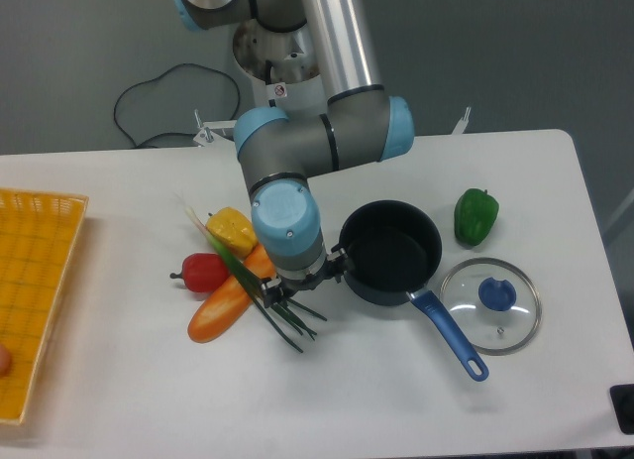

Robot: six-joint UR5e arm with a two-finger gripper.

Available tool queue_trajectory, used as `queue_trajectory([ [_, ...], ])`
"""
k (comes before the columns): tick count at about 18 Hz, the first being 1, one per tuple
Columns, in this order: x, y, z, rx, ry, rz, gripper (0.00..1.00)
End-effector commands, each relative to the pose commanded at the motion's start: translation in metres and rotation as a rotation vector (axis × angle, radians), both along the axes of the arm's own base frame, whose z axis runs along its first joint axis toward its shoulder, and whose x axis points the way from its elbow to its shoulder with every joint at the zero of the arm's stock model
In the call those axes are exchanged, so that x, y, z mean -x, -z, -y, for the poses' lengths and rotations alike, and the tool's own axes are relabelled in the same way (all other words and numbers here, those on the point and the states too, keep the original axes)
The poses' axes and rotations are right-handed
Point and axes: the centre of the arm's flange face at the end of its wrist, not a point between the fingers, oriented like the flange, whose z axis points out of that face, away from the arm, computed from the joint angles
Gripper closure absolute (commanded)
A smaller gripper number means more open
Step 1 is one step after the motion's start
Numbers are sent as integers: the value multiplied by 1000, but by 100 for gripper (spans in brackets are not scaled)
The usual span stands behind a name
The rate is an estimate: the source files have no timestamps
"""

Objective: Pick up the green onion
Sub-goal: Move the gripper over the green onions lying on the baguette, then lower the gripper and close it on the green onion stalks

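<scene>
On the robot base behind the table (pixel 416 400), a small white sticker with a red mark is too small to read; no other writing shows. Seen from the fixed camera, the arm's wrist covers most of the gripper (pixel 282 300), but I can tell that its fingers are spread wide. It sits over the green onion (pixel 260 292), which lies slanted across the carrot (pixel 230 295), its pale end by the yellow pepper (pixel 231 227). At the left edge, the basket (pixel 35 310) is cut off.
</scene>
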Motion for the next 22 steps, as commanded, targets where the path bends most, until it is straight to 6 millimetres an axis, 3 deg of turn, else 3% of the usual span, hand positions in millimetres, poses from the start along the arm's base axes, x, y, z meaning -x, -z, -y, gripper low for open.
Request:
queue_trajectory([
  [2, -6, 4, -3, -4, 2, 16, 0],
  [4, -27, 10, -11, 5, 19, 22, 0],
  [8, -49, 13, -20, 8, 31, 29, 0],
  [13, -61, 33, -25, 34, 49, 50, 0],
  [15, -60, 48, -27, 53, 49, 62, 0],
  [22, -46, 51, -18, 64, 33, 58, 0],
])
